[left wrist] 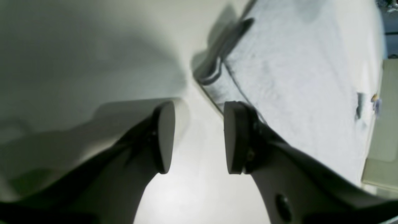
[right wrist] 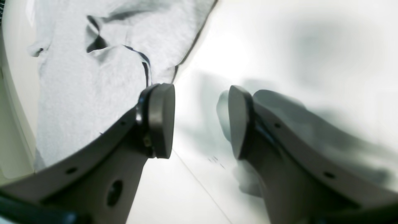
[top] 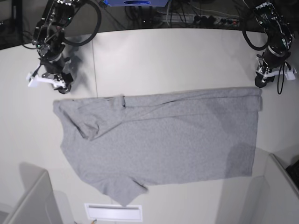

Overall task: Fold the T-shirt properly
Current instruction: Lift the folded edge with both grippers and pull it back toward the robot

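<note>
— Where is the T-shirt (top: 159,140)?
— Partly folded on the counter (top: 163,56), plain side up.
— Your jaws?
— My left gripper (left wrist: 199,137) and right gripper (right wrist: 200,121) both gape apart, empty, beside its edges.

The left gripper (left wrist: 199,138) hangs low with its jaws parted, nothing between the dark pads (left wrist: 234,137). The right gripper (right wrist: 200,121) is posed the same way, jaws apart and empty. In the base view both arms reach in from the far corners, wrists bent downward.
</note>
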Robot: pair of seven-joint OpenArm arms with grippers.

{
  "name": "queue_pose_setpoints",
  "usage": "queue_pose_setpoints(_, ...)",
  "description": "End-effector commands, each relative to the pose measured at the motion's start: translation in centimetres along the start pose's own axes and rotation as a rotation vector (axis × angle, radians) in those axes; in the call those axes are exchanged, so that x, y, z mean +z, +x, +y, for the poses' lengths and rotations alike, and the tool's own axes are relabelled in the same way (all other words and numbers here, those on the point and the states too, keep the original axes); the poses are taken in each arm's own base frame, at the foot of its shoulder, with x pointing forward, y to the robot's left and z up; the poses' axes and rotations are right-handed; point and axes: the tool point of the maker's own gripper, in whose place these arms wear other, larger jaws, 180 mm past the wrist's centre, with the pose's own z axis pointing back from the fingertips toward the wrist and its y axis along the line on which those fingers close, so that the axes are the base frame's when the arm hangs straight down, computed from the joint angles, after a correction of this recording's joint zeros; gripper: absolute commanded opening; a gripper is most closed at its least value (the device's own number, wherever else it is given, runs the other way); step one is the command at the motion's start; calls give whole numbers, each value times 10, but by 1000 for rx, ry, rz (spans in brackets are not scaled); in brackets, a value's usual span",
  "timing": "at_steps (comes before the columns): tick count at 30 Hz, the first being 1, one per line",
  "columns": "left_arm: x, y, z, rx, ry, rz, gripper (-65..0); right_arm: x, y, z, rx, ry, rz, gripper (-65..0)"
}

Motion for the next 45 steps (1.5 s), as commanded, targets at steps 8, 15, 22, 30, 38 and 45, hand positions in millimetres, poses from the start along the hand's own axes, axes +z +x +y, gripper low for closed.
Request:
queue_pose_setpoints(8,-21,-5,-17,-11,-41,35,-304,2,9,9,9,29,-29,-386)
queue_pose_setpoints(15,-25,-8,-11,16,-29,46,-296,2,10,8,6,27,-32,-386)
queue_pose_setpoints(22,-25,-8,-9,18,-23,45,-375,3,11,7,5,26,-33,-386)
queue_pose_setpoints(30,-30,-16,2,53,-2,69,-393,3,11,7,5,26,-33,-386)
queue_pose_setpoints(38,-30,-17,3,54,-2,70,-410,0,15,13,3,37,-42,-386)
queue_pose_setpoints(45,-30,-17,3,55,1,70,-650,-35,15,10,-29,11,2,-386)
